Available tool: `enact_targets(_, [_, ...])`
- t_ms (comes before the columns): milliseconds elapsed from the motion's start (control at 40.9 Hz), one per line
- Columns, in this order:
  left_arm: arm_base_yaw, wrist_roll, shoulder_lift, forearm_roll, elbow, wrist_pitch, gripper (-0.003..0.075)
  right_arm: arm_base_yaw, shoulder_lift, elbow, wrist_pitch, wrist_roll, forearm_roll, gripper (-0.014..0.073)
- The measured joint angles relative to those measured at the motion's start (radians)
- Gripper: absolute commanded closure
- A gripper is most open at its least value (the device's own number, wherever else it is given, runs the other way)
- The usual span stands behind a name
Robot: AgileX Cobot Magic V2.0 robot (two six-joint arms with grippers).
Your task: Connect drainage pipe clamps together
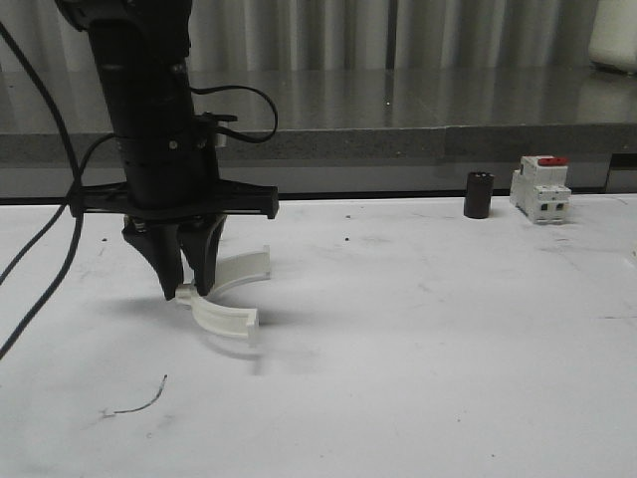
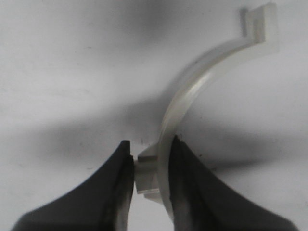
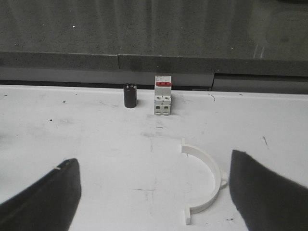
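Observation:
One white half-ring drainage pipe clamp (image 1: 225,317) is at the left of the table, under the black left arm. My left gripper (image 1: 186,291) points down and is opening around it. In the left wrist view the left gripper (image 2: 151,150) has the small outer tab and band of that clamp (image 2: 192,91) between its fingers, and the arc curves away to its flat end flange. I cannot tell whether it touches the table. A second clamp half (image 3: 208,182) lies flat on the white table well beyond the wide-apart fingers of my open right gripper (image 3: 154,192).
A black cylinder (image 1: 479,194) and a white breaker with a red top (image 1: 540,189) stand at the back right, also seen as cylinder (image 3: 129,96) and breaker (image 3: 162,94). A grey ledge (image 1: 398,139) runs behind the table. A thin scratch marks the table front left.

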Motion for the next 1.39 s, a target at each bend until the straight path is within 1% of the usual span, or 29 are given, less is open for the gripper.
enact_targets(73, [0.0,0.0,0.0,0.0,0.0,-0.001,0.0414,0.0,0.0,0.0,0.0,0.0,0.0,-0.0049])
enact_targets(171, [0.0,0.0,0.0,0.0,0.0,-0.001,0.0384,0.0,0.0,0.0,0.0,0.0,0.0,-0.0049])
enact_targets(416, [0.0,0.011,-0.004,-0.008,0.0,0.001,0.0384,0.0,0.0,0.0,0.0,0.0,0.0,-0.0049])
enact_targets(538, [0.0,0.023,-0.051,-0.008,0.0,-0.001,0.0389,0.0,0.0,0.0,0.0,0.0,0.0,-0.0049])
enact_targets(587, [0.0,0.039,-0.083,-0.008,0.0,-0.003,0.0401,0.0,0.0,0.0,0.0,0.0,0.0,-0.0049])
enact_targets(661, [0.0,0.07,-0.132,-0.008,0.0,-0.008,0.0447,0.0,0.0,0.0,0.0,0.0,0.0,-0.0049])
enact_targets(759, [0.0,0.09,-0.192,-0.006,0.011,-0.032,0.0561,0.0,0.0,0.0,0.0,0.0,0.0,-0.0049])
enact_targets(881, [0.028,0.097,-0.255,-0.006,0.06,-0.076,0.0737,0.0,0.0,0.0,0.0,0.0,0.0,-0.0049])
enact_targets(1174, [0.176,0.1,-0.429,0.074,0.279,-0.1,0.074,0.0,0.0,0.0,0.0,0.0,0.0,-0.0049])
enact_targets(1297, [0.236,0.102,-0.548,0.088,0.389,-0.154,0.074,0.0,0.0,0.0,0.0,0.0,0.0,-0.0049])
enact_targets(1395, [0.264,0.102,-0.645,0.11,0.481,-0.199,0.0741,0.0,0.0,0.0,0.0,0.0,0.0,-0.0049])
